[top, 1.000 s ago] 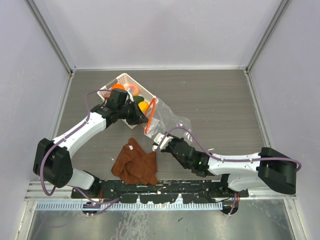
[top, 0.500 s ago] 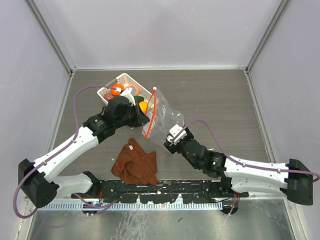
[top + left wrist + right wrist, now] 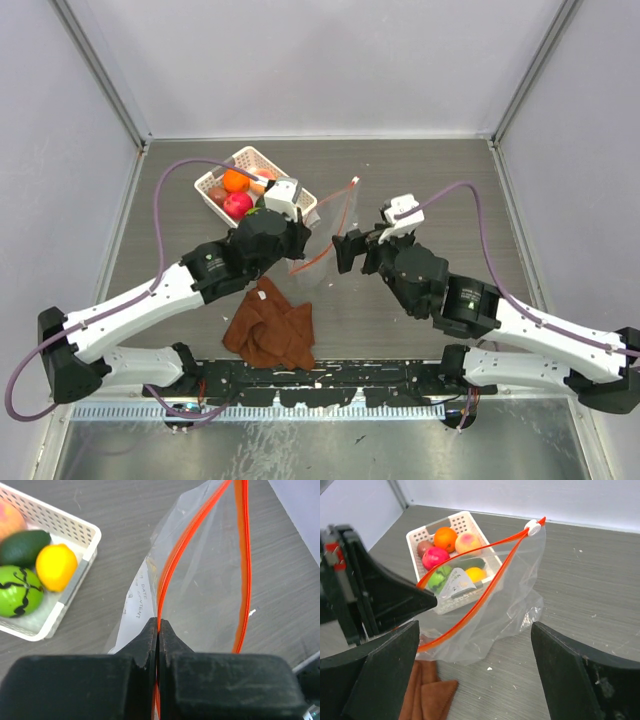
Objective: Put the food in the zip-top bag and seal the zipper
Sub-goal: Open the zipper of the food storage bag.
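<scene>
The clear zip-top bag [image 3: 505, 592] hangs with its mouth gaping and nothing inside. My left gripper [image 3: 159, 625] is shut on one orange-red zipper [image 3: 172, 562] strip, holding that edge up [image 3: 303, 244]. The other strip [image 3: 243, 555] bows away; a white slider [image 3: 534, 527] sits at the far end. My right gripper [image 3: 475, 645] stands wide open just in front of the bag, touching nothing [image 3: 345, 249]. The food lies in the white basket [image 3: 465, 516]: orange [image 3: 445, 538], peach [image 3: 468, 543], red [image 3: 435, 557], bright green [image 3: 19, 590], yellow [image 3: 56, 567], dark green [image 3: 22, 547].
A crumpled brown cloth [image 3: 270, 325] lies on the table below the bag, near the arm bases. The basket [image 3: 212, 187] stands at the back left, right behind the bag. Grey walls close the table on three sides.
The left gripper has raised the bag's mouth edge and carried it toward the middle. The right gripper let go of the bag, opened wide and pulled back to the bag's right.
</scene>
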`<state>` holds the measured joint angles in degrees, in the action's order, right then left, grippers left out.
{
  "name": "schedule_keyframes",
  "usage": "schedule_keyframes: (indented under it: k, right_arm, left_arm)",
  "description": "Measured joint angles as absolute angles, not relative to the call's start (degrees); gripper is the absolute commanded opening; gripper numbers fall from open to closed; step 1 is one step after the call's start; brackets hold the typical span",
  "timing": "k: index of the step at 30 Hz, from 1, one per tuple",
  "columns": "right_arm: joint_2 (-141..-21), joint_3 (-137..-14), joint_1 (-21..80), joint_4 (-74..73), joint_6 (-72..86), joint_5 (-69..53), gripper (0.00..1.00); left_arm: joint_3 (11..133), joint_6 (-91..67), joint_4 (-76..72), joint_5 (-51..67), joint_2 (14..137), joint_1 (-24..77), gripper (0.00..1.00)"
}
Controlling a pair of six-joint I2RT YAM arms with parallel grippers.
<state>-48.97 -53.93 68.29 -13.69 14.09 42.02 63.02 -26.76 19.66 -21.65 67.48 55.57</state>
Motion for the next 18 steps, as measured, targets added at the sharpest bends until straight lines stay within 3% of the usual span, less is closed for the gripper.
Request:
schedule_keyframes:
  k: [9,18]
  right_arm:
    - [-60.16,-64.27,67.85,-24.16,26.48,52.51,0.96]
    - [-64.49,-63.96,61.06,-27.64,34.72,52.53,0.84]
  left_arm:
    - [65.76,-20.27,14.85,-35.07,71.42,63.31,0.0]
    - [65.76,-22.17,11.62,-42.87,72.97,64.66,0.0]
